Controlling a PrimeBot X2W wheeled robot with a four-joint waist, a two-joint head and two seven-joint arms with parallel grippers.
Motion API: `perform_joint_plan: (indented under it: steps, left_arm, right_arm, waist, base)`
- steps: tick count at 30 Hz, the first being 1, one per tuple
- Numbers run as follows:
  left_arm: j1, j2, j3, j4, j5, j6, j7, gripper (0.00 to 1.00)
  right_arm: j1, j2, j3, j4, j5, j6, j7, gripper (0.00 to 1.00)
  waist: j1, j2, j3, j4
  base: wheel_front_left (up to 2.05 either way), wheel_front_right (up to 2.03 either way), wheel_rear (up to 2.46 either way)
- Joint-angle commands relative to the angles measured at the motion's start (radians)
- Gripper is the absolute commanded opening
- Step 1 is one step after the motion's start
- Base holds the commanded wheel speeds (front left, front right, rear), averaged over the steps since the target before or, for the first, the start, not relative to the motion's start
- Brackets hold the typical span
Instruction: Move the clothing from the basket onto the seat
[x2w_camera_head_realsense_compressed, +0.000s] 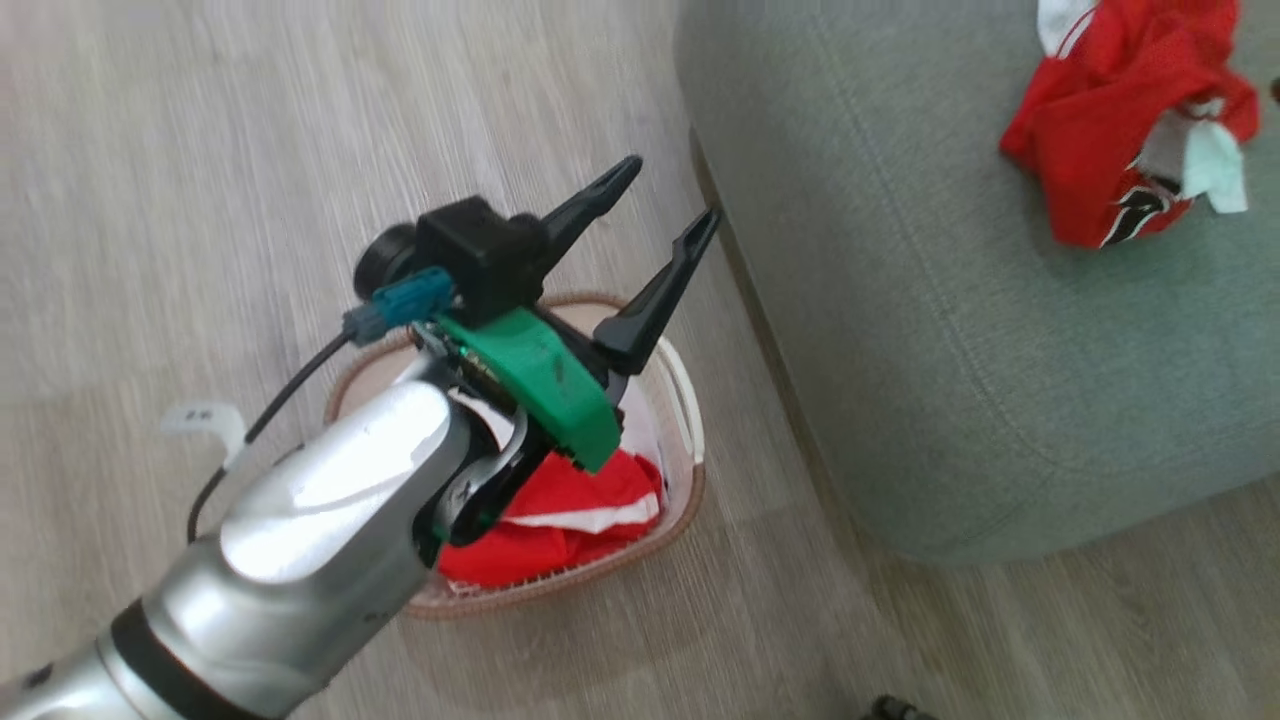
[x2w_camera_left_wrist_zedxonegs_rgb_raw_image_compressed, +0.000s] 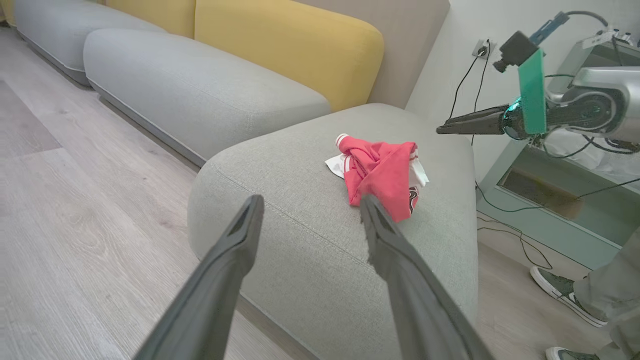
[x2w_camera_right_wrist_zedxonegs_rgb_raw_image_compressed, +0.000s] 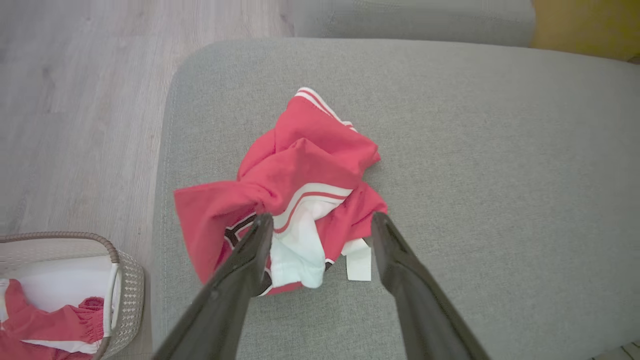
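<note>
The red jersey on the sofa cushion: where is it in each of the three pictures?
Head view: red jersey at the upper right, on the seat cushion.
Left wrist view: jersey mid-picture, atop the cushion.
Right wrist view: jersey mid-picture, crumpled on the cushion.
Shared landmark: the grey-green seat cushion beneath it.

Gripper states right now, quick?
Left gripper: open, empty.
Right gripper: open, empty, over the red garment on the seat.

Wood floor (x2w_camera_head_realsense_compressed: 200, 150) carries basket (x2w_camera_head_realsense_compressed: 640, 560), seat (x2w_camera_head_realsense_compressed: 950, 350) just beside. Crumpled red jersey (x2w_camera_head_realsense_compressed: 1100, 140) on seat.
</note>
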Motion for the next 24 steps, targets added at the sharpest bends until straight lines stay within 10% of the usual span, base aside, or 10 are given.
perform_joint_plan:
  steps: [1,13,24]
  left_arm:
    - [0.0,0.032,0.055,-0.032,-0.01,0.01,-0.018,1.0]
    - [0.086,0.058,0.09,-0.055,-0.045,0.049,-0.073,1.0]
    - [0.229,0.144,0.187,-0.112,-0.081,0.133,-0.134,1.0]
  right_arm:
    - [0.045,-0.063,-0.02,-0.046,0.007,0.0,-0.024,1.0]
    - [0.159,-0.122,-0.203,-0.185,-0.032,0.0,-0.203,1.0]
    - [0.438,0.023,-0.563,-0.327,-0.198,0.0,-0.313,1.0]
  waist:
    - [0.0,-0.0001,-0.059,0.001]
    - [0.0,-0.0001,-0.179,0.066]
    - [0.0,-0.0001,-0.275,0.162]
  base:
    - [0.0,0.0,0.0]
    - [0.0,0.0,0.0]
    - [0.0,0.0,0.0]
